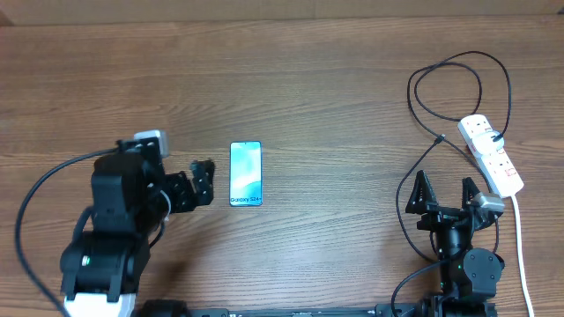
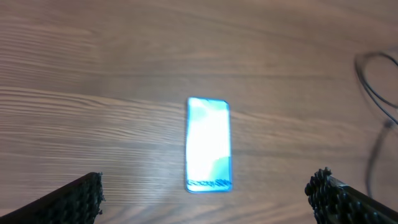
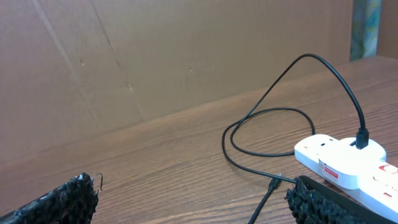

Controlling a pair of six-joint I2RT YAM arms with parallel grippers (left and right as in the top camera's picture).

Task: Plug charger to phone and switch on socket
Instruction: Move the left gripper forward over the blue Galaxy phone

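Black charger in white socket

The wooden table bears the phone left of centre — and, far right, the socket and charger.

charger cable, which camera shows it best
Overhead: it shows the charger, plug in the socket and loops laid out across the table. Right wrist shows the plug and one loop closer, but cropped. Left wrist catches only a blurred stretch at its right edge.
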